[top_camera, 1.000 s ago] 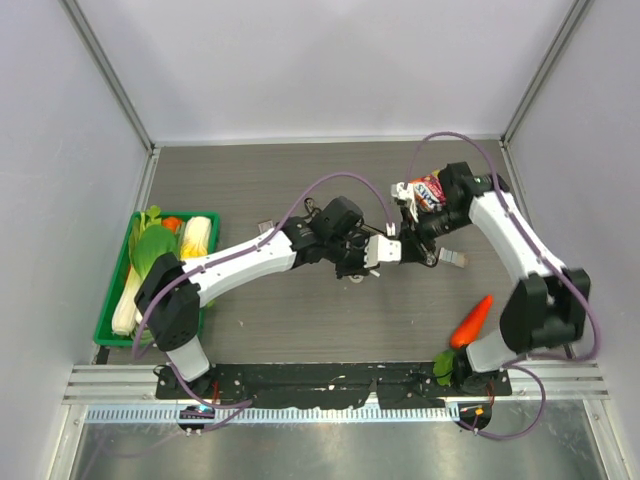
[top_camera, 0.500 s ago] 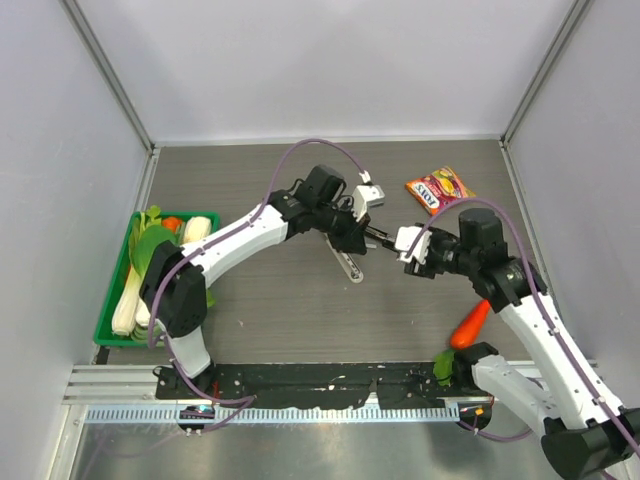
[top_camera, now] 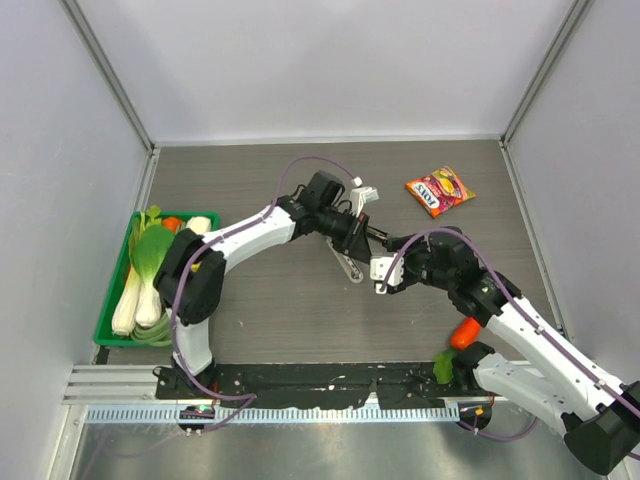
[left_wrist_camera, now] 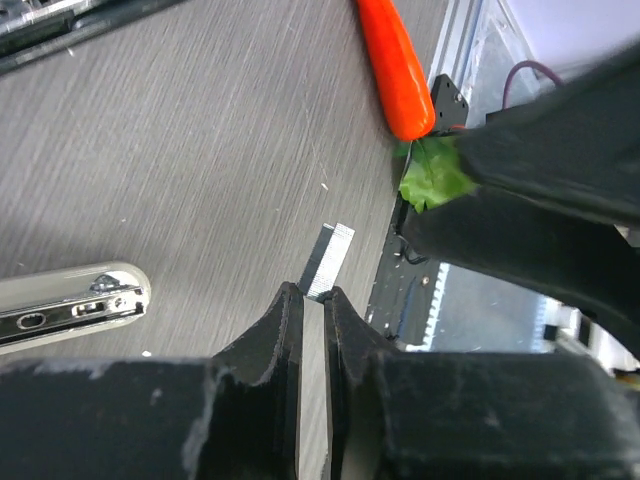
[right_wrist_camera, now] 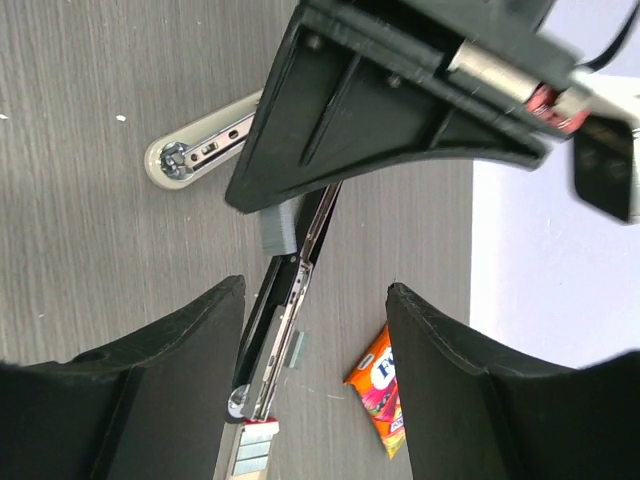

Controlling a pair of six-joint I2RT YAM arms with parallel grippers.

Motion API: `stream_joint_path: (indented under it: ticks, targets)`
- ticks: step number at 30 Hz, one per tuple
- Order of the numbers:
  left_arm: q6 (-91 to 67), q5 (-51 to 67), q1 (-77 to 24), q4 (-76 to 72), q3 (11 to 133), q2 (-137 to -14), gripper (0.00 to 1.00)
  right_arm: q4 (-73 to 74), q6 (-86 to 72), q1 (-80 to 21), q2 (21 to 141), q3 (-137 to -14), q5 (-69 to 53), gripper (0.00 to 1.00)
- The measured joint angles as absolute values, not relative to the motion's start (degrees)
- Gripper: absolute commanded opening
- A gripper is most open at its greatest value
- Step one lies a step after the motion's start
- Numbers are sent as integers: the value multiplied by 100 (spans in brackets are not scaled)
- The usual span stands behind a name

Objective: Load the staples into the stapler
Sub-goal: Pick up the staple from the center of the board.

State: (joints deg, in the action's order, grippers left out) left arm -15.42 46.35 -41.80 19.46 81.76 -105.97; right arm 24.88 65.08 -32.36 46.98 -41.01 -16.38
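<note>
L gripper (left_wrist_camera: 312, 295) is pinched tight on the strip of staples (left_wrist_camera: 328, 255), which pokes past its tips just above the open stapler (right_wrist_camera: 285, 310). R gripper (right_wrist_camera: 315, 290) hangs w/ fingers apart over the stapler's rail, nothing held. Strip is prob. light, stiff but snappable & slick, so best gripped on its flat sides near one end.

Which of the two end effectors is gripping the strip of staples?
The left end effector: it pinches the grey staple strip at one end. The right end effector stands open, holding nothing.
</note>
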Motion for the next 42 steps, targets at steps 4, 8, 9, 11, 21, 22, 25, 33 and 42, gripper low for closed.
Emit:
stream_joint_path:
  ticks: [4, 8, 9, 11, 21, 22, 25, 33, 42]
  targets:
    - [-1986, 4895, -4143, 1844, 8215, -11059, 0, 2097, 6626, -3369, 4733, -3907, -1505, 64]
    - [-2228, 5052, -4145, 1833, 8219, -11249, 0, 1806, 6755, -3446, 4923, -3760, -1347, 63]
    - [-2261, 5076, -4145, 1831, 8219, -11251, 0, 1802, 6777, -3450, 4956, -3747, -1343, 63]
    - [-2322, 5124, -4143, 1778, 8224, -11251, 0, 1826, 6818, -3457, 4965, -3734, -1365, 63]
    - [-2497, 5194, -4112, 1619, 8226, -11251, 0, 2095, 6899, -3468, 5146, -3736, -1684, 62]
    - [-2508, 5194, -4112, 1605, 8226, -11251, 0, 2115, 6899, -3468, 5205, -3736, -1706, 61]
    - [-2512, 5199, -4112, 1599, 8226, -11244, 0, 2150, 6893, -3468, 5319, -3736, -1721, 60]
    - [-2523, 5205, -4112, 1551, 8226, -11244, 0, 1900, 6886, -3468, 5339, -3632, -1667, 57]
    - [-2578, 5223, -4112, 1483, 8226, -11244, 0, 1750, 6938, -3479, 5378, -3555, -1616, 52]
